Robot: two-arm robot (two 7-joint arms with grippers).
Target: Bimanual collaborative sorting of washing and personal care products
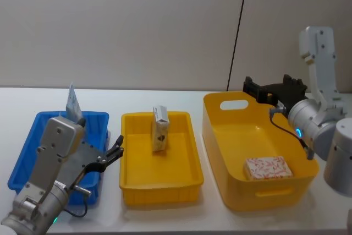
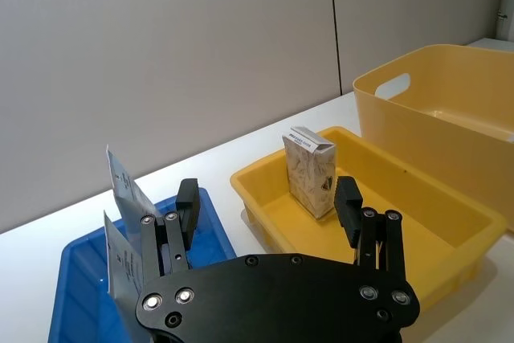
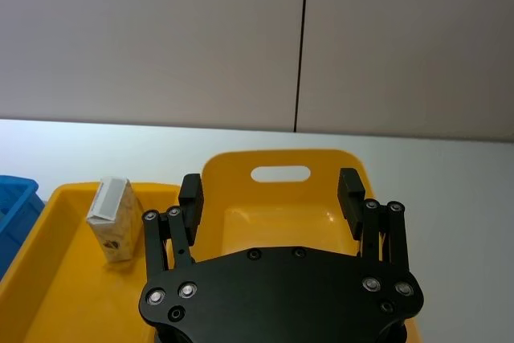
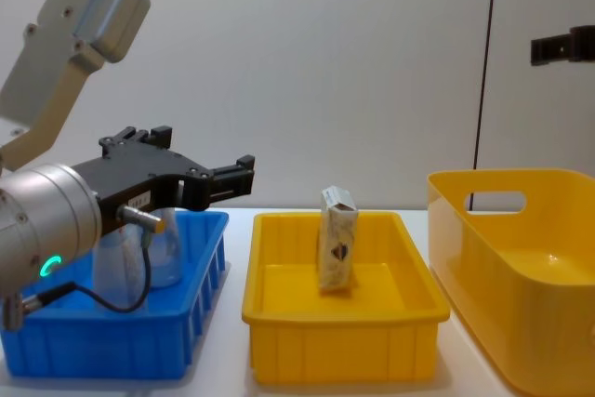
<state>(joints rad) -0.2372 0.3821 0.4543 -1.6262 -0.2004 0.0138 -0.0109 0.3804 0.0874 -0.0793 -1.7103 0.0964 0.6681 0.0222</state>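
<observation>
— Left claw?
— We log its fingers apart, holding nothing, low over the blue bin's edge nearest the tray. The tubes stand in that bin, just beside the claw's outer finger. A carton stands upright in the tray, ahead of the fingertips and apart from them.
— Right claw?
— Spread as well, empty, raised over the deep bin's far rim. We note a patterned carton lying flat on that bin's floor, below the claw and back toward its arm.
— Bins?
— Side by side on the white surface.
</observation>
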